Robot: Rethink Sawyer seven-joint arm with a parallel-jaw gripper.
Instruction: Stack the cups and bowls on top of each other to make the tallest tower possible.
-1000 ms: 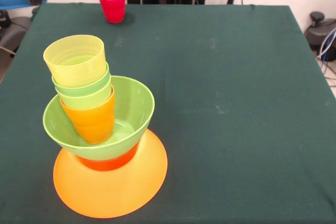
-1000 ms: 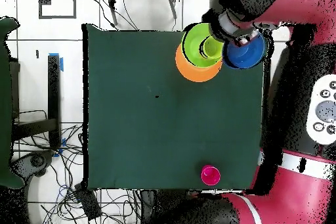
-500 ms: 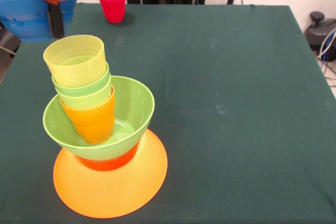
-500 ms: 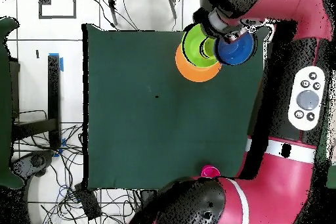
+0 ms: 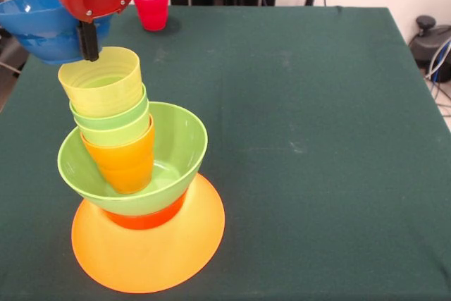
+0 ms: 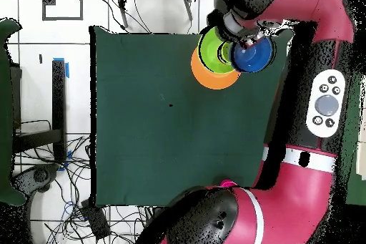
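Blue bowl (image 5: 42, 26) now nearer, in jaws beside tower's yellow cup (image 5: 102, 79).

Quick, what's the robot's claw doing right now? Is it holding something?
Gripper: shut on the blue bowl, holding it by the rim just above the yellow cup.

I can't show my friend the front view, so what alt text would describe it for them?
A red robot tool carries a blue bowl in beside the top of a tower on a green table. The tower is a wide orange plate, a small orange-red bowl, a lime green bowl and nested cups, yellow cup uppermost. A red cup stands apart.
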